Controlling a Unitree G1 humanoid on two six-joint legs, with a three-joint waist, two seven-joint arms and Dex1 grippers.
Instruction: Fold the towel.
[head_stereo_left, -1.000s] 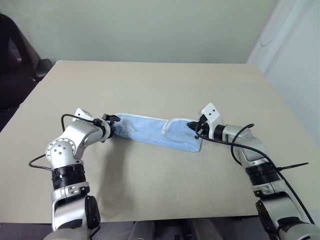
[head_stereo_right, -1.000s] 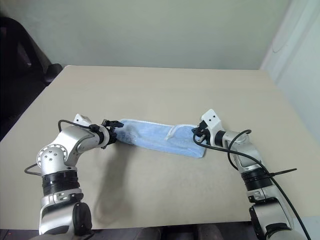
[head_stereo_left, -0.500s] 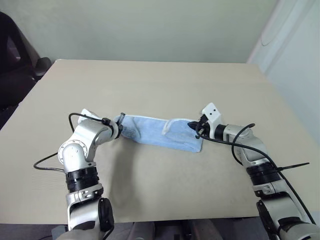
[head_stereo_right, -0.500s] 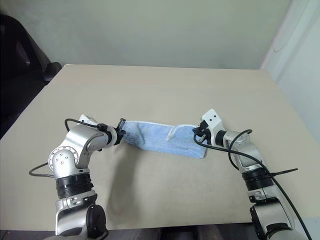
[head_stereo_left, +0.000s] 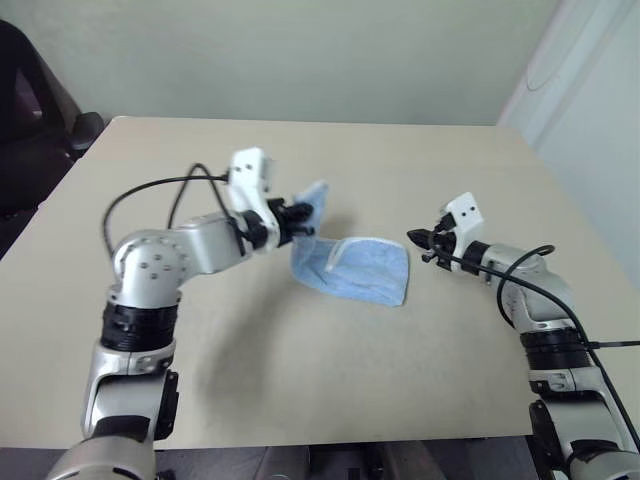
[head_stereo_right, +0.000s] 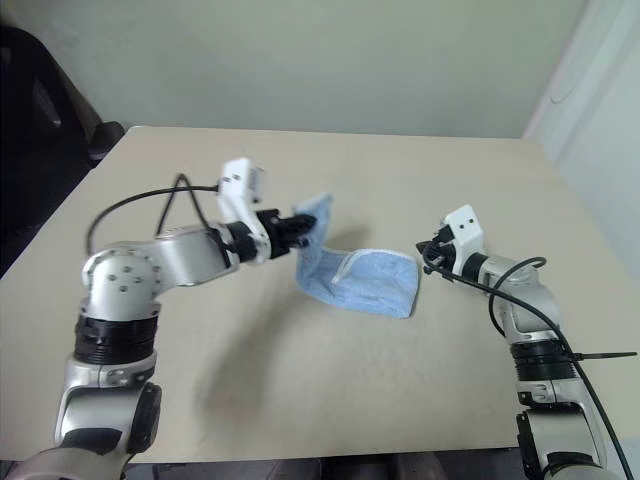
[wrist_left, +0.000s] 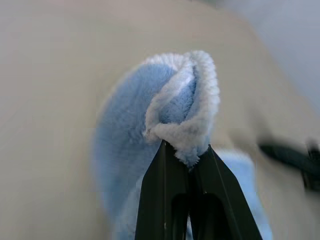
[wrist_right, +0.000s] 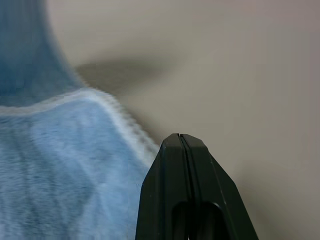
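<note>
plain indoor room, looks like a lab or office test space. pale beige tabletop (head_stereo_left: 330, 390), square-cornered, smooth laminate, almost bare. behind it a blank light greenish-grey wall (head_stereo_left: 300, 50), no pictures or shelves. at the right a white panel (head_stereo_left: 590, 90), possibly a door or cabinet side; cannot tell which. at the far left a dark padded chair (head_stereo_left: 40, 130) pushed near the tabletop's edge. even, flat lighting; no household clutter.

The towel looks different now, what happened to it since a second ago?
The left gripper closed on the towel by its left end, then lifted and carried it rightward, folding it over. The right gripper, shut, backed off the right end. That end stayed on the table.
</note>
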